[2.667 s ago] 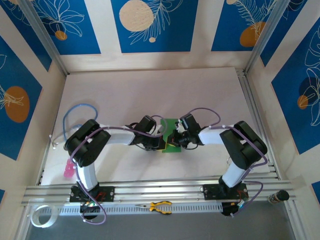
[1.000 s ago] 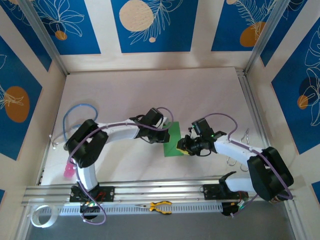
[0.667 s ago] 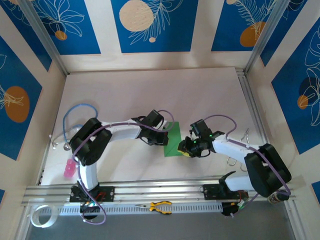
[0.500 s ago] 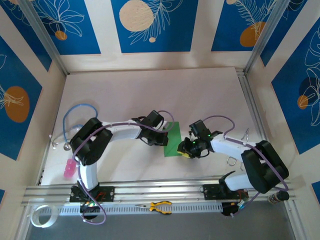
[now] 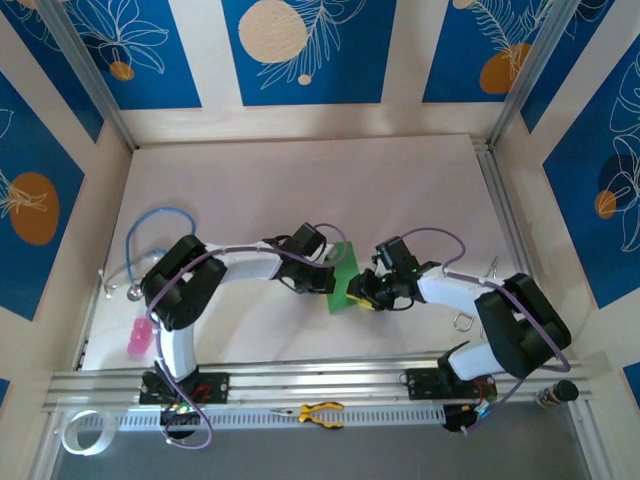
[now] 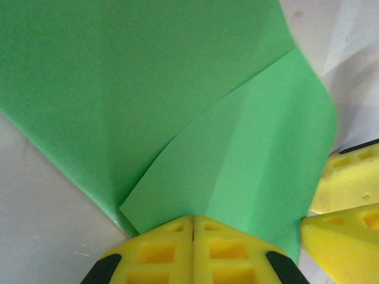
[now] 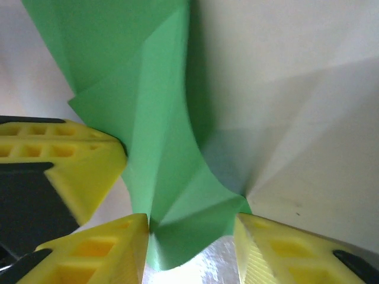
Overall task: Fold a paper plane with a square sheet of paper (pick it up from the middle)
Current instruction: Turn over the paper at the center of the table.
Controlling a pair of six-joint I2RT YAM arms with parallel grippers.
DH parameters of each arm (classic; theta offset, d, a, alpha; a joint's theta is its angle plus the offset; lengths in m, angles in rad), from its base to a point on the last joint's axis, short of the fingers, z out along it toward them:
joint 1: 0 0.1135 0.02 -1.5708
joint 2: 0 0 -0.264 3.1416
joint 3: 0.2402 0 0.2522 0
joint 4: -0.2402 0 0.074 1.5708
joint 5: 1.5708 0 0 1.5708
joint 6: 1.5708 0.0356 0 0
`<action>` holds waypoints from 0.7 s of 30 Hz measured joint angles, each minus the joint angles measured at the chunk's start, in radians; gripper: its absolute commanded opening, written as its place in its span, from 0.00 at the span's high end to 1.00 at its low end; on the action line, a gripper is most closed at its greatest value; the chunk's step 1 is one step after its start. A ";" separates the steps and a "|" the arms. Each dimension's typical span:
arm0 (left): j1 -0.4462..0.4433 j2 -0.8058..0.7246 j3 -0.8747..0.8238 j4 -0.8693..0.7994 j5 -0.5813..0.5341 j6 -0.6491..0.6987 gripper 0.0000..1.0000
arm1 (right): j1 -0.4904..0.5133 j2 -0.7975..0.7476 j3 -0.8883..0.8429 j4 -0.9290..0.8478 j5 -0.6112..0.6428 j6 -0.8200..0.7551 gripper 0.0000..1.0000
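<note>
Left tool [image 6: 193,229] and right tool [image 7: 192,236] crowd the green paper [image 5: 341,262]; the table [image 5: 300,185] beyond it lies open.

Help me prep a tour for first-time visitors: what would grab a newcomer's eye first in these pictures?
First comes the bright green sheet of paper, half folded at the middle of the white table, with both arms bent in over it. Up close, the left gripper is shut at the edge of a raised flap, while the right gripper stands open astride a creased corner. Blue leaf-patterned panels line the walls.
</note>
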 measured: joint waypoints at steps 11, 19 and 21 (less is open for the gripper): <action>0.000 0.000 0.000 0.001 0.000 0.000 1.00 | -0.078 0.084 0.051 0.085 -0.082 -0.055 0.55; 0.000 0.000 -0.006 0.016 0.005 0.000 1.00 | -0.106 0.142 0.080 0.121 -0.142 -0.111 0.55; 0.000 0.000 -0.008 0.019 0.007 0.000 1.00 | -0.114 0.153 0.093 0.123 -0.156 -0.129 0.56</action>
